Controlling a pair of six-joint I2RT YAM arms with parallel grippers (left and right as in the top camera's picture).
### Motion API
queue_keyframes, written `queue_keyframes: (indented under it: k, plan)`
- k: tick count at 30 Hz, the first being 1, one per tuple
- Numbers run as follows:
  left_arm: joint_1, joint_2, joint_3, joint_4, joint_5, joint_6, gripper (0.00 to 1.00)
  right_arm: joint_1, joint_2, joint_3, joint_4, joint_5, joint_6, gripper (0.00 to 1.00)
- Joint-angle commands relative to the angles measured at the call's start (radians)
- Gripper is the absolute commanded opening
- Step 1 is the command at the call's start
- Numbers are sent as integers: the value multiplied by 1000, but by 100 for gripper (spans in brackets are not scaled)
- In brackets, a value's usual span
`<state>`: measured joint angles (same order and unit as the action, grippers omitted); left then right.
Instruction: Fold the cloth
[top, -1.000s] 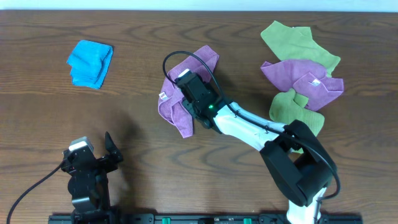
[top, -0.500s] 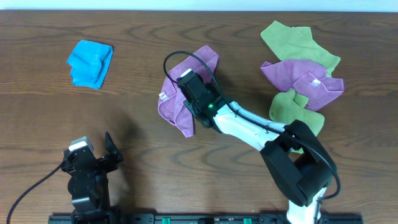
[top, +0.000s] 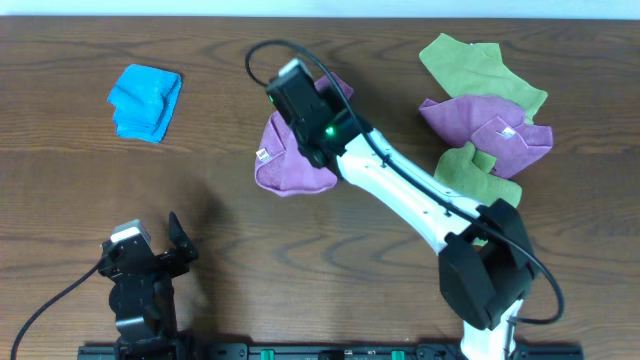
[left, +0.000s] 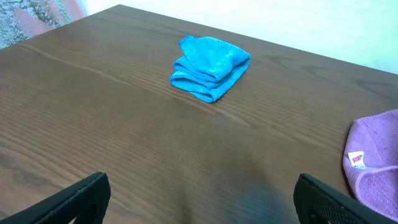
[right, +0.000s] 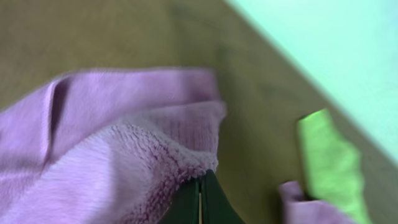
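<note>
A purple cloth lies at the table's middle, with a white tag at its left edge. My right gripper is over its far part, shut on a pinched edge of the purple cloth, which drapes off the closed fingertips. The cloth's edge also shows in the left wrist view. My left gripper is open and empty, well above the table's front left.
A folded blue cloth lies at the far left, also in the left wrist view. A pile of green and purple cloths sits at the far right.
My right gripper has moved toward the far side, pulling the purple cloth's near flap up and over. The cloth now looks shorter and rounder. The left arm has not moved.
</note>
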<state>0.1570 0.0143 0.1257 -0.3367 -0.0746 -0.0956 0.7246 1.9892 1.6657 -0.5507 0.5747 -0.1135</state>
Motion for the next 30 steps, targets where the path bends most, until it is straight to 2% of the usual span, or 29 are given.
queue_keyframes:
  k: [1,2,3,4,5,7,10,12,15,20,25,30]
  plan:
    - [6,-2,-21,-10,2,18,95,14,-3,78,-18,142,-76,1]
    - [6,-2,-21,-10,2,18,95,18,-3,89,-23,148,-94,1]
    - [6,-2,-21,-10,2,18,95,22,-3,92,-26,147,-104,6]
    - [6,-2,-21,-10,2,18,95,26,-3,91,-40,139,-105,41]
    - [6,-2,-21,-10,2,18,95,28,-3,91,-64,117,-105,63]
    - [6,-2,-21,-10,2,18,95,29,-3,90,-139,69,-103,68]
    - [6,-2,-21,-10,2,18,95,22,-3,87,-230,40,-16,82]
    - [6,-2,-21,-10,2,18,96,3,-3,87,-285,-3,60,82]
    - [6,-2,-21,-10,2,18,95,-54,-3,84,-329,-161,126,75]
    - [6,-2,-21,-10,2,18,95,-150,-1,48,-335,-374,152,62]
    - [6,-2,-21,-10,2,18,95,-212,3,-40,-278,-525,138,62]
    - [6,-2,-21,-10,2,18,95,-218,9,-133,-174,-653,119,70]
